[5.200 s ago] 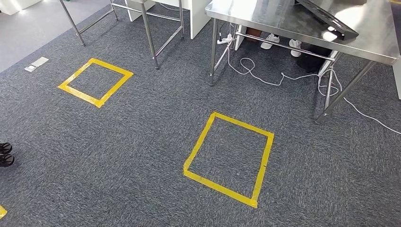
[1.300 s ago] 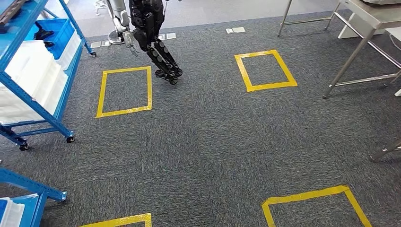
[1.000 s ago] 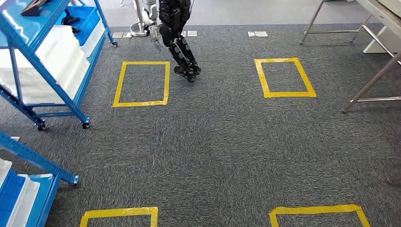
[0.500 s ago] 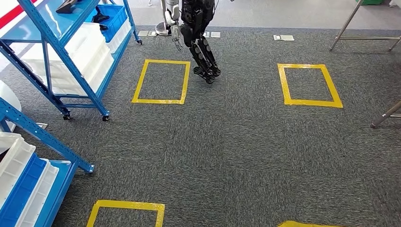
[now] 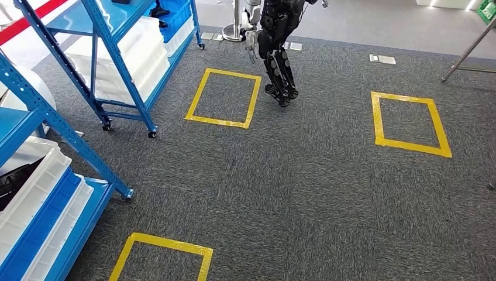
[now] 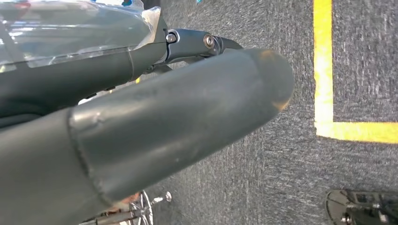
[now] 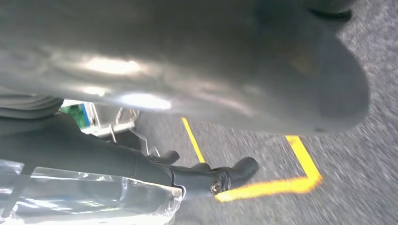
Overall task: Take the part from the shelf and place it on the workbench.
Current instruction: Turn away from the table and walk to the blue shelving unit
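Observation:
A blue shelf rack (image 5: 55, 124) stands close at the left, with white and blue bins (image 5: 36, 206) on its low tier. Something dark (image 5: 13, 182) lies in the nearest white bin; I cannot tell what it is. A second blue shelf rack (image 5: 120, 55) stands farther back with white bins and a blue bin (image 5: 175, 13) holding a dark object. A metal leg of the workbench (image 5: 469, 51) shows at the far right. My left hand (image 6: 141, 122) hangs over the carpet, holding nothing, fingers (image 6: 202, 43) stretched out. My right hand (image 7: 197, 70) hangs likewise, holding nothing.
Another humanoid robot (image 5: 276, 44) stands on the grey carpet at the back. Yellow tape squares (image 5: 224, 98) (image 5: 409, 124) (image 5: 165, 259) mark the floor. A floor socket plate (image 5: 382, 58) lies near the far right. Open carpet stretches between the racks and the squares.
The camera has turned left: the workbench has slid out to the right and the blue racks have come in at the left. Both hands keep hanging with nothing in them.

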{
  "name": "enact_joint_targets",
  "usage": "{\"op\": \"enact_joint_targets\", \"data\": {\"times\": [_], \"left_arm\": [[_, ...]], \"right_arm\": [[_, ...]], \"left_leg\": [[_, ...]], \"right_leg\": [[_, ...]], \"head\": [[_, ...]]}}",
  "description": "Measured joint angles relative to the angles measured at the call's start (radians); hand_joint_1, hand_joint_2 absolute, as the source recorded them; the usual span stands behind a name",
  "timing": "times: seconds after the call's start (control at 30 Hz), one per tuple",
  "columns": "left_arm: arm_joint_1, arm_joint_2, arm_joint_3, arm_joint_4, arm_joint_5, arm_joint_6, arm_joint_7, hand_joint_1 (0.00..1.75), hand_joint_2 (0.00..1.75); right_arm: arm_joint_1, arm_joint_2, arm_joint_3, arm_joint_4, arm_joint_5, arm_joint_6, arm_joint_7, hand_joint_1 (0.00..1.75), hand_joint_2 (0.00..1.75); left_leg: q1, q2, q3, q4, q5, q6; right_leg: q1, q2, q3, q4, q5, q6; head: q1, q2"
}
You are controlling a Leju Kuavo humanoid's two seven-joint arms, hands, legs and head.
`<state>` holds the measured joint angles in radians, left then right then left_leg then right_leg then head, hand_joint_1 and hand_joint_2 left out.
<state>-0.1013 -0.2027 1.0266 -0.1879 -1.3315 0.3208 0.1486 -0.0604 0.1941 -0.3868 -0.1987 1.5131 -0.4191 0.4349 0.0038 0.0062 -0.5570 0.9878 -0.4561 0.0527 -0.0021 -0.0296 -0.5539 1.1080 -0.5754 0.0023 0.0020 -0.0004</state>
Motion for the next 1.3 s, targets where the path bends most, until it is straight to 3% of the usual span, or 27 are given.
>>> {"op": "enact_joint_targets", "data": {"times": [0.07,0.1,0.13,0.17,0.23,0.3,0.37,0.4,0.47,0.53,0.57,0.6,0.63,0.67,0.77,0.83,0.9,0.93,1.0,1.07,1.13,1.17,1.23,1.27,1.3], "left_arm": [[-0.001,0.0,-0.002,0.0,-0.001,0.0,0.0,0.0,0.0],[-0.001,0.0,-0.003,0.0,-0.001,-0.001,0.0,0.0,0.0],[0.0,0.0,-0.004,0.0,-0.002,-0.002,-0.001,0.0,0.0],[0.001,0.0,-0.005,0.0,-0.003,-0.003,-0.001,0.0,0.0],[0.001,0.0,-0.006,0.0,-0.004,-0.004,-0.001,0.0,0.0],[0.001,0.001,-0.006,0.0,-0.006,-0.005,-0.001,0.0,0.0],[0.003,0.001,-0.006,0.0,-0.006,-0.006,0.0,0.0,0.0],[0.004,0.001,-0.006,0.0,-0.007,-0.006,0.0,0.0,0.0],[0.004,0.002,-0.006,0.0,-0.008,-0.006,0.001,0.0,0.0],[0.002,0.002,-0.007,0.0,-0.008,-0.006,0.002,0.0,0.0],[0.002,0.002,-0.007,0.0,-0.008,-0.007,0.002,0.0,0.0],[0.002,0.002,-0.007,0.0,-0.008,-0.008,0.002,0.0,0.0],[0.003,0.003,-0.007,0.0,-0.008,-0.009,0.002,0.0,0.0],[0.003,0.004,-0.007,0.0,-0.008,-0.009,0.002,0.0,0.0],[0.002,0.008,-0.007,0.0,-0.009,-0.01,0.002,0.0,0.0],[0.0,0.01,-0.008,0.0,-0.009,-0.01,0.002,0.0,0.0],[-0.001,0.011,-0.01,0.0,-0.009,-0.01,0.002,0.0,0.0],[0.0,0.011,-0.011,0.0,-0.009,-0.01,0.002,0.0,0.0],[0.0,0.012,-0.013,0.0,-0.009,-0.009,0.003,0.0,0.0],[-0.001,0.012,-0.015,0.0,-0.009,-0.009,0.003,0.0,0.0],[-0.001,0.012,-0.018,0.0,-0.009,-0.01,0.003,0.0,0.0],[0.0,0.012,-0.019,0.0,-0.009,-0.01,0.003,0.0,0.0],[0.001,0.012,-0.022,0.0,-0.009,-0.01,0.003,0.0,0.0],[0.001,0.012,-0.022,0.0,-0.009,-0.011,0.003,0.0,0.0],[0.001,0.013,-0.023,0.0,-0.009,-0.011,0.003,0.0,0.0]], "right_arm": [[0.002,-0.001,-0.004,0.0,-0.002,-0.001,0.0,0.0,0.0],[0.004,-0.002,-0.006,0.0,-0.003,-0.002,0.0,0.0,0.0],[0.004,-0.003,-0.008,0.0,-0.004,-0.003,0.0,0.0,0.0],[0.004,-0.003,-0.008,0.0,-0.005,-0.005,0.0,0.0,0.0],[0.004,-0.004,-0.01,0.0,-0.005,-0.007,0.0,0.0,0.0],[0.004,-0.003,-0.012,0.001,-0.006,-0.008,0.0,0.0,0.0],[0.003,-0.003,-0.014,0.001,-0.007,-0.01,0.0,0.0,0.0],[0.003,-0.002,-0.014,0.001,-0.007,-0.01,0.0,0.0,0.0],[0.004,-0.001,-0.014,0.001,-0.007,-0.016,0.002,0.0,0.0],[0.005,0.004,-0.015,0.001,-0.004,-0.032,0.016,0.0,0.0],[0.006,0.008,-0.015,0.001,-0.001,-0.041,0.026,0.0,0.0],[0.006,0.011,-0.015,0.001,0.001,-0.049,0.036,0.0,0.0],[0.006,0.014,-0.015,0.001,0.004,-0.053,0.043,0.0,0.0],[0.005,0.017,-0.015,0.001,0.007,-0.057,0.048,0.0,0.0],[0.0,0.027,-0.016,0.001,0.011,-0.063,0.053,0.0,0.0],[-0.003,0.032,-0.016,0.001,0.013,-0.065,0.053,0.0,0.0],[-0.006,0.034,-0.016,0.0,0.013,-0.066,0.053,0.0,0.0],[-0.007,0.035,-0.016,-0.001,0.014,-0.066,0.053,0.0,0.0],[-0.009,0.035,-0.016,-0.002,0.014,-0.067,0.053,0.0,0.0],[-0.007,0.034,-0.017,-0.002,0.014,-0.067,0.052,0.0,0.0],[-0.006,0.032,-0.017,-0.002,0.013,-0.067,0.052,0.0,0.0],[-0.006,0.031,-0.017,-0.002,0.013,-0.067,0.052,0.0,0.0],[-0.005,0.03,-0.017,-0.002,0.014,-0.067,0.052,0.0,0.0],[-0.005,0.031,-0.017,-0.002,0.014,-0.068,0.051,0.0,0.0],[-0.004,0.032,-0.017,-0.001,0.014,-0.069,0.05,0.0,0.0]], "left_leg": [[0.0,-0.021,-0.002,0.0,0.001,0.002],[0.0,-0.032,-0.001,0.0,0.001,0.002],[0.001,-0.044,0.0,0.0,0.001,0.002],[0.002,-0.057,0.002,0.001,0.0,0.0],[0.003,-0.079,0.004,0.007,-0.004,-0.007],[0.001,-0.095,0.0,0.015,-0.009,-0.018],[0.003,-0.106,-0.004,0.017,-0.01,-0.027],[0.006,-0.103,-0.006,0.019,-0.012,-0.031],[0.008,-0.067,-0.024,0.061,-0.041,-0.038],[0.008,-0.023,-0.08,0.18,-0.106,-0.045],[0.009,-0.015,-0.115,0.251,-0.136,-0.048],[0.01,-0.012,-0.141,0.301,-0.151,-0.049],[0.009,-0.01,-0.15,0.317,-0.146,-0.048],[0.009,-0.008,-0.138,0.291,-0.123,-0.045],[-0.001,0.034,-0.037,0.088,-0.032,-0.023],[-0.012,0.052,-0.012,0.034,-0.021,-0.013],[-0.013,0.034,-0.01,0.023,-0.016,-0.005],[-0.01,0.025,-0.003,0.012,-0.011,-0.002],[-0.002,0.005,0.01,-0.011,0.001,0.005],[-0.001,-0.015,0.011,-0.014,0.004,0.007],[-0.001,-0.037,0.011,-0.012,0.004,0.006],[0.0,-0.049,0.012,-0.01,0.003,0.005],[0.003,-0.072,0.012,-0.001,-0.003,-0.004],[0.003,-0.082,0.01,0.006,-0.007,-0.011],[0.003,-0.09,0.007,0.012,-0.011,-0.018]], "right_leg": [[-0.004,0.021,-0.067,0.135,-0.053,-0.005],[-0.006,0.022,-0.089,0.176,-0.062,-0.001],[-0.008,0.023,-0.093,0.179,-0.055,0.008],[-0.012,0.026,-0.077,0.139,-0.031,0.019],[-0.022,0.05,-0.014,-0.003,0.032,0.04],[-0.026,0.071,0.021,-0.087,0.066,0.038],[-0.022,0.064,0.026,-0.095,0.071,0.022],[-0.022,0.058,0.029,-0.095,0.073,0.015],[-0.023,0.043,0.029,-0.097,0.075,0.003],[-0.019,0.024,0.029,-0.098,0.073,-0.007],[-0.015,0.012,0.029,-0.097,0.071,-0.01],[-0.012,0.001,0.029,-0.097,0.069,-0.012],[-0.01,-0.009,0.03,-0.097,0.068,-0.014],[-0.008,-0.018,0.032,-0.097,0.066,-0.016],[0.0,-0.04,0.039,-0.098,0.061,-0.018],[0.003,-0.053,0.04,-0.099,0.058,-0.014],[0.005,-0.067,0.043,-0.102,0.055,-0.007],[0.006,-0.061,0.044,-0.098,0.05,-0.003],[0.006,-0.022,0.02,-0.037,0.018,-0.004],[-0.001,0.016,-0.041,0.089,-0.032,-0.008],[-0.006,0.024,-0.086,0.165,-0.048,0.001],[-0.01,0.025,-0.084,0.149,-0.032,0.012],[-0.02,0.039,-0.032,0.022,0.033,0.036],[-0.023,0.052,-0.008,-0.038,0.058,0.042],[-0.025,0.064,0.009,-0.076,0.074,0.041]], "head": [[0.002,0.0],[0.002,0.0],[0.002,0.0],[0.002,0.0],[0.004,0.0],[0.004,0.0],[0.002,0.0],[0.001,0.0],[-0.003,0.0],[-0.008,0.0],[-0.01,0.0],[-0.01,0.0],[-0.01,0.0],[-0.01,0.0],[-0.009,0.0],[-0.01,0.0],[-0.011,0.0],[-0.01,0.0],[-0.006,0.0],[-0.003,0.0],[-0.002,0.0],[-0.002,0.0],[-0.002,0.0],[0.0,0.0],[0.0,0.0]]}}
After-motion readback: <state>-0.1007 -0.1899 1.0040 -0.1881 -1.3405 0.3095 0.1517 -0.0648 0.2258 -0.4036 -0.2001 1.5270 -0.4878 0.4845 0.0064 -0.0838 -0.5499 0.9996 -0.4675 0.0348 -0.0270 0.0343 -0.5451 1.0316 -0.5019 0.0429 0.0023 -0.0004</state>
